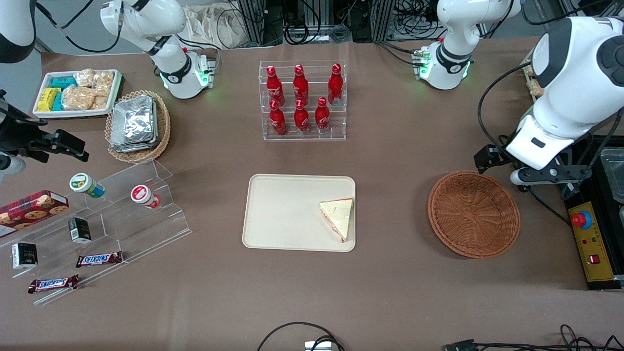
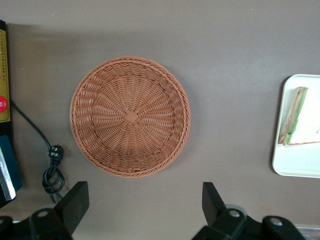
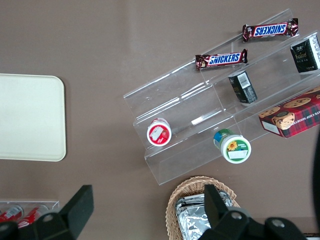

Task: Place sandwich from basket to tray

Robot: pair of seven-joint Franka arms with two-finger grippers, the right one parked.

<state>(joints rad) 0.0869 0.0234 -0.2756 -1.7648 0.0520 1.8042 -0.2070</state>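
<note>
the sandwich (image 1: 338, 217) lies flat in the cream tray (image 1: 282, 214), at the edge nearest the wicker basket (image 1: 474, 213), which holds nothing. the gripper (image 2: 142, 205) hangs above the table just beside the basket, fingers spread wide and holding nothing. nothing has been placed in the basket; the gripper, i judge, is already clear.

Robot lab w/ mock shop: aluminium framing (image 1: 253, 19), loose cables (image 1: 312, 29), e-stop box (image 1: 590, 239).

Pincer (image 2: 145, 210) raised, fingers wide apart
</note>
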